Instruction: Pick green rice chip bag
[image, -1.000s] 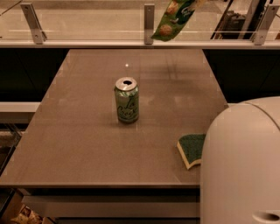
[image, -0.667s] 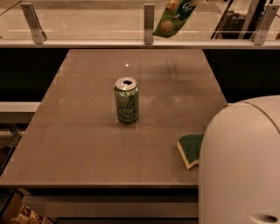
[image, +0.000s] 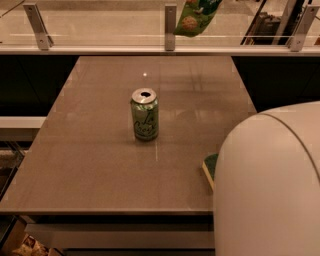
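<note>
A green soda can (image: 145, 116) stands on the table (image: 90, 165); a sponge (image: 210, 168) lies at its edge.

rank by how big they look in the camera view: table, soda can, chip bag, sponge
1. table
2. soda can
3. chip bag, cut off by the top edge, so unsure against the can
4. sponge, half hidden
The gripper is out of view.
</note>
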